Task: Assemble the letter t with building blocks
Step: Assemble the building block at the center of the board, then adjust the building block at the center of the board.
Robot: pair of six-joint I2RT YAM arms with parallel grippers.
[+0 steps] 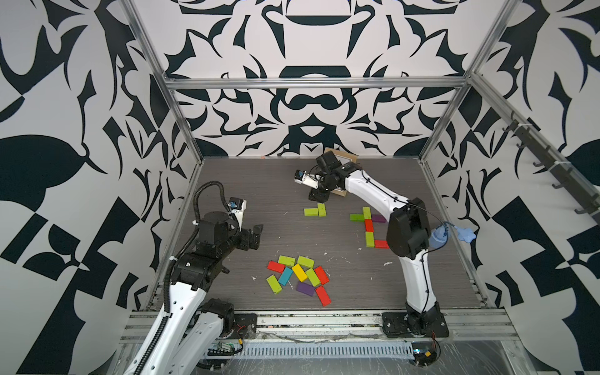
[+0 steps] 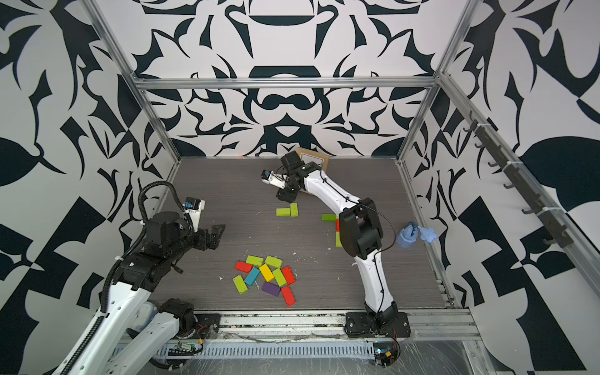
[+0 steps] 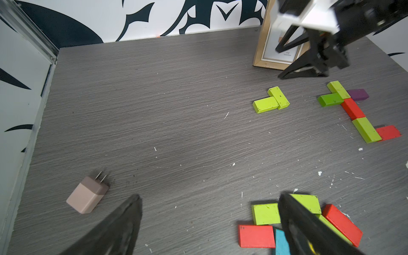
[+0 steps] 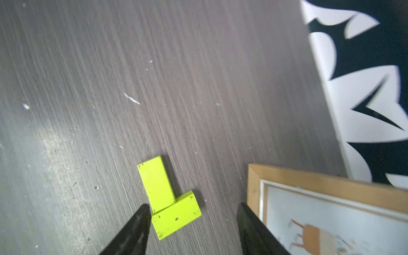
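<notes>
Beside the picture frame, two lime building blocks are lying before the right gripper's parted, empty fingers, likely light, rigid, best pinched across long edges; left gripper is gaping wide

Matt painted building blocks, chipped at the edges, lie on a grey wood-grain bench; the picture frame is pale wood.

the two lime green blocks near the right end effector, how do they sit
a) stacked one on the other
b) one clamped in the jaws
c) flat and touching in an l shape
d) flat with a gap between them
c: in the right wrist view the lime green blocks lie flat, one's end against the other's side, and the right end effector is open and holds nothing.
</notes>
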